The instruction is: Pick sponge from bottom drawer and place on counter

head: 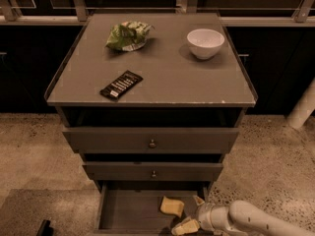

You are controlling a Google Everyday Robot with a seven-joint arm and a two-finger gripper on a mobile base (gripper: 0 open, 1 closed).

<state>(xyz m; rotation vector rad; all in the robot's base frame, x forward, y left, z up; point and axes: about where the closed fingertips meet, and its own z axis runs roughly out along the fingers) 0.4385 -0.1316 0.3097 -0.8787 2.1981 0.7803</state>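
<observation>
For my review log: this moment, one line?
pale-yellow soft sponge: in open grey-brown wooden bottom drawer | hand: open, beside sponge, not gripping

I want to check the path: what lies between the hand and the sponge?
Nothing. In the camera view only a short strip of bare drawer floor separates the hand, at the drawer's front right, from the sponge.

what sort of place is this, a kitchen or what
Likely a kitchen-style test area, though I can't be sure: a grey counter with a white bowl and a snack bag over three drawers, on speckled floor. The gripper sits open at the bottom drawer, beside the sponge.
</observation>
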